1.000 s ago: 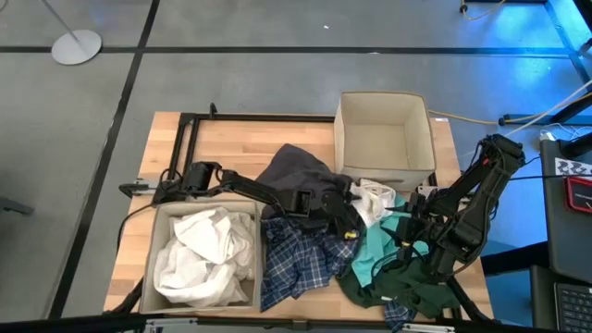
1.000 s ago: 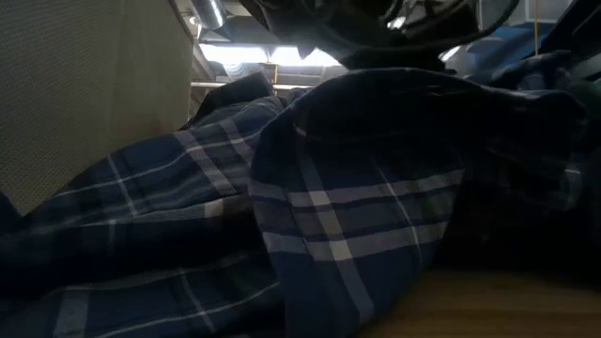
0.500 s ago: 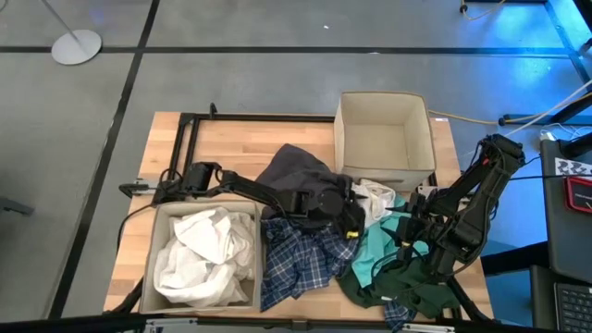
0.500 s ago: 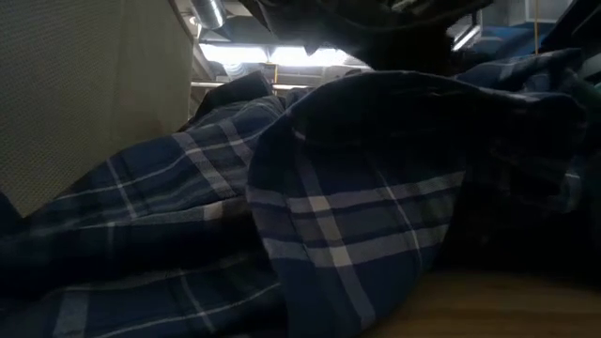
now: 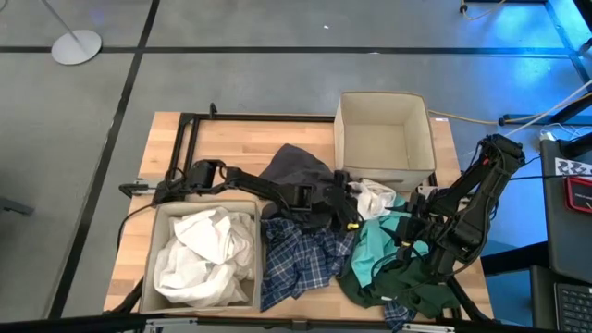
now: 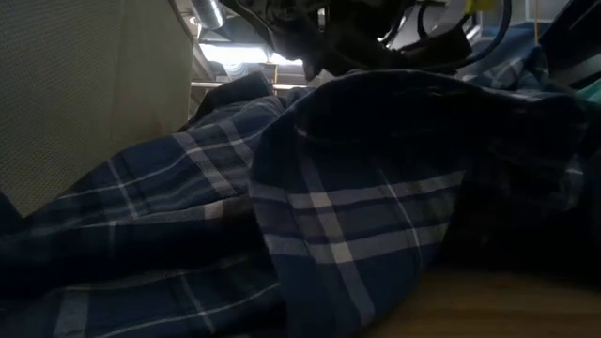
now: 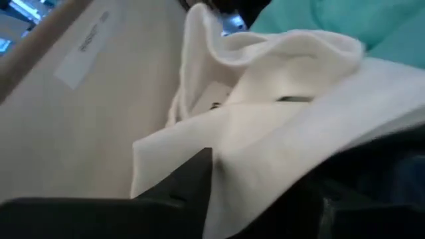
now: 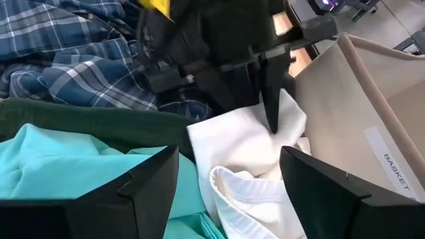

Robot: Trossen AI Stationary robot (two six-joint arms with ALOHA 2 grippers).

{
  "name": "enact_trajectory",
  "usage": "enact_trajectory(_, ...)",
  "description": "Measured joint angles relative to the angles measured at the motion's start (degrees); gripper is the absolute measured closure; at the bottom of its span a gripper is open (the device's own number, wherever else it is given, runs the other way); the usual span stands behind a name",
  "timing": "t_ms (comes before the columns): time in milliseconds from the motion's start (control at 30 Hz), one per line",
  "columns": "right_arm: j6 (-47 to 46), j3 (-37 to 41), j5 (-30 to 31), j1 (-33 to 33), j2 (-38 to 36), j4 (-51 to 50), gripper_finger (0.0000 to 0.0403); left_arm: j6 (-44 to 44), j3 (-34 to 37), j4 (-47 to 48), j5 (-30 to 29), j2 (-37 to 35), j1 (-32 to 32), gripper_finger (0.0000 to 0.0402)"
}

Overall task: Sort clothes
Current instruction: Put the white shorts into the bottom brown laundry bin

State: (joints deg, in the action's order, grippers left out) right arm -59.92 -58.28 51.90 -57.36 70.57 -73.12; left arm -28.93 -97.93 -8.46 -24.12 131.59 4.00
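**Clothes heaped beside the empty bin, left claw on the white piece**

Clothes: white garment (image 5: 375, 197) lies against the empty beige bin (image 5: 384, 137), on its near side. Left claw (image 5: 350, 205) is down on this garment, one finger (image 8: 271, 99) pressing the cloth; whether it is clamped, cannot tell. Teal garment (image 5: 375, 250), dark green garment (image 5: 398, 282) and plaid shirt (image 5: 301, 259) lie nearer the bench (image 5: 231, 148) front. Dark grey garment (image 5: 294, 166) sits left of the bin. Right claw (image 5: 412, 227), fingers apart, hovers over the teal. Second bin (image 5: 157, 277) holds white clothes (image 5: 205, 254).
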Motion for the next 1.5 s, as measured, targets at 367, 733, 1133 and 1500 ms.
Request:
enact_trajectory(367,0.0,0.0,0.0,0.0,0.0,0.2,0.0139,0.4,0.0,0.2,0.8,0.6,0.3,0.0395)
enact_trajectory(733,-0.2,0.0,3.2,0.0,0.0,0.6,0.0139,1.6,-0.6,1.3,-1.7,-11.6,5.6,0.0399)
enact_trajectory(1133,-0.3,0.0,13.4,0.0,0.0,1.0,0.0139,1.3,-0.6,11.5,-10.1,-27.2,9.2,0.0400)
enact_trajectory(1500,-0.2,0.0,19.6,0.0,0.0,0.5,0.0139,-0.7,-0.6,12.7,-17.8,-40.2,13.0,0.0398)
